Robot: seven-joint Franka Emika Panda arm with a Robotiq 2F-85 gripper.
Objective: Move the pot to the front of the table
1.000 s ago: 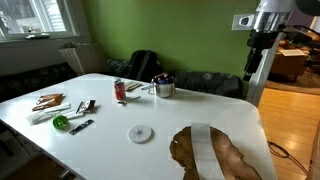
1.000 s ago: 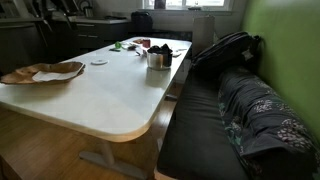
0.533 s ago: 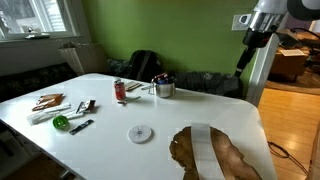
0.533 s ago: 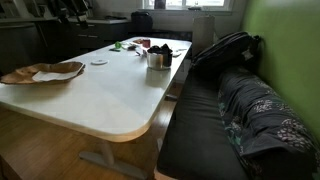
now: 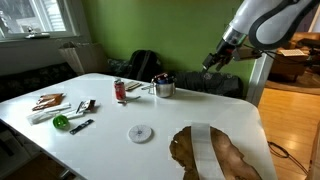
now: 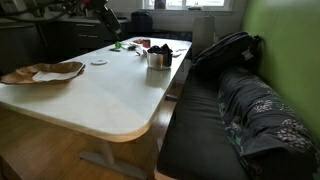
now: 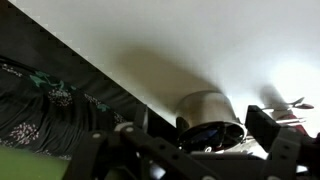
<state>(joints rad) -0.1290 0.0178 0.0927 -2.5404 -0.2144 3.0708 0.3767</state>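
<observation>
The small shiny silver pot (image 5: 164,88) stands on the far part of the white table (image 5: 110,130), beside a red can (image 5: 120,90). It also shows in an exterior view (image 6: 158,59) and in the wrist view (image 7: 205,108), with dark bits at its top. My gripper (image 5: 211,63) hangs in the air above the table, beside and above the pot and apart from it. In the wrist view the two fingers (image 7: 196,128) are spread wide and hold nothing. The arm shows dimly at the top of an exterior view (image 6: 104,10).
A flat white disc (image 5: 140,132) lies mid-table. A brown patch with a white strip (image 5: 212,155) is at the near end. Tools and a green object (image 5: 61,121) lie at one end. A dark bench with bags (image 6: 235,100) runs along the table's far side.
The arm has swung sideways and moved toward the pot; the gripper is now nearer to it. The pot has not moved.
</observation>
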